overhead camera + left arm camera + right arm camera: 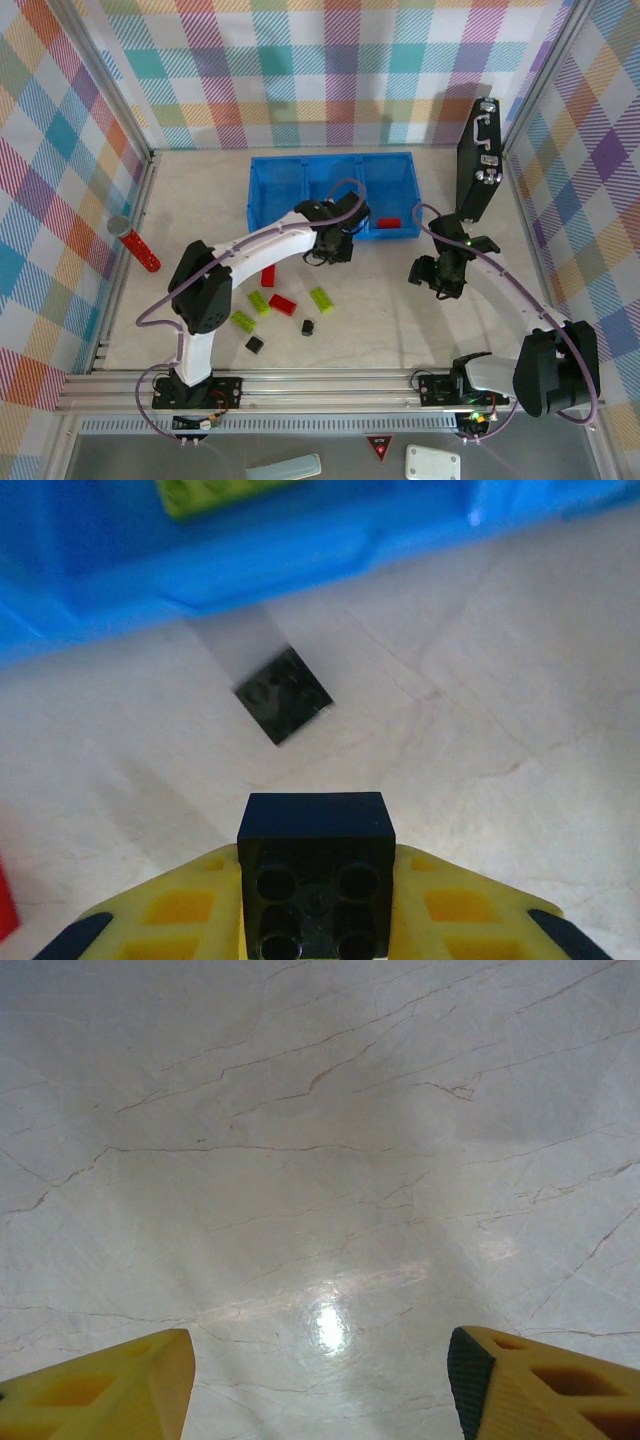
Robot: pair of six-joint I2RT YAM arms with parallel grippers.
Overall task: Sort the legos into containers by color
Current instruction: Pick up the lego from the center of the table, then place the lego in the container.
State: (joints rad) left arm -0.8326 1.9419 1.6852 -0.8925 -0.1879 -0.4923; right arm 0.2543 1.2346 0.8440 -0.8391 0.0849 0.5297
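From above, the left gripper [335, 243] hangs at the near wall of the blue tray [280, 195], with the right gripper [438, 277] well apart from it. At the left wrist, the fingers [170, 910] clamp a black brick [315, 825]. A second black brick [283, 694] lies ahead of them, short of the tray. At the right wrist, the fingers [120, 1385] stand apart, with bare table [320, 1160] between them.

bare table [300, 1140] beneath right pincer [320, 1385] (blue tray wall [250, 560] facing left pincer [316, 880])
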